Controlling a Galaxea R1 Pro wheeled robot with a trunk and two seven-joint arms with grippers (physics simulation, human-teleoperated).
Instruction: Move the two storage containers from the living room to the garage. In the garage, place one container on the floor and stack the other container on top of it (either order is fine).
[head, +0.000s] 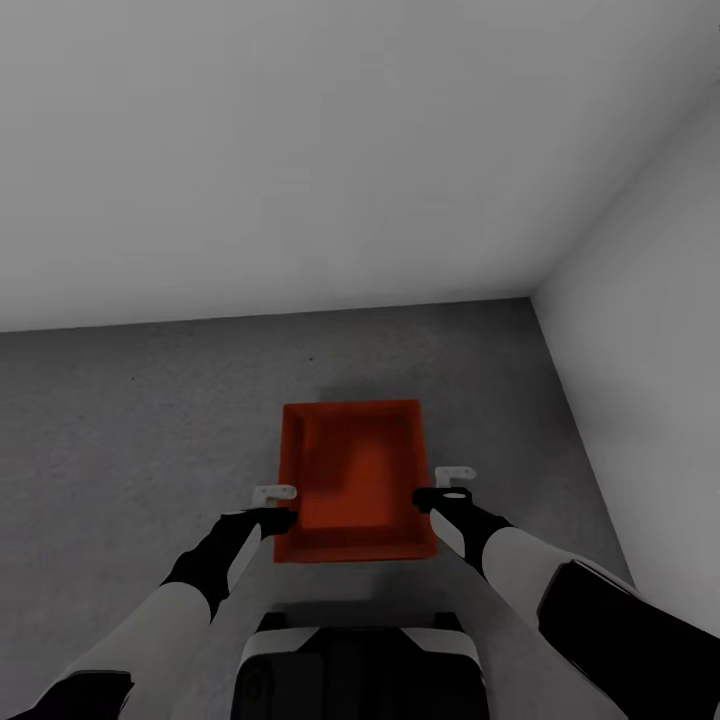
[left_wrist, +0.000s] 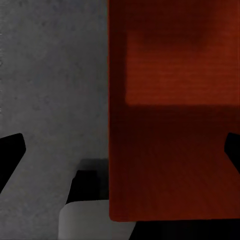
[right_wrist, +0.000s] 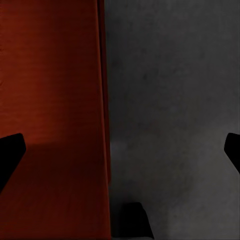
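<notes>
Storage container (head: 355, 480): an orange-red, open-topped rectangular bin seen from above in the head view, in front of the robot's base (head: 360, 670), its long axis running 12 to 6 o'clock. Nothing is visible inside it; only shadow falls across its bottom. Whether it rests on the floor (head: 130, 450) or is held just above it cannot be told, nor whether a second bin sits beneath it.

Edges: the left gripper (head: 275, 495) stands at the container's 9 o'clock rim, the right gripper (head: 455, 475) at its 3 o'clock rim. In the left wrist view the container (left_wrist: 170, 115) covers about half the picture beside grey floor (left_wrist: 50, 90), and both dark fingertips (left_wrist: 10, 150) stand far apart at the frame's margins, so the jaws are wide. The right wrist view gives the same: container wall (right_wrist: 50, 100) next to floor (right_wrist: 170, 100), fingertips (right_wrist: 10, 155) widely spread. Contact between fingers and rim cannot be confirmed.

Open room: dark grey speckled concrete extends freely from 7 through 11 o'clock. A white wall (head: 300, 150) bounds the floor at 12 o'clock, well beyond the far rim. A second white wall (head: 650, 350) runs along 1 to 4 o'clock, meeting the first in a corner at 1 o'clock; a narrower strip of floor separates it from the container.
</notes>
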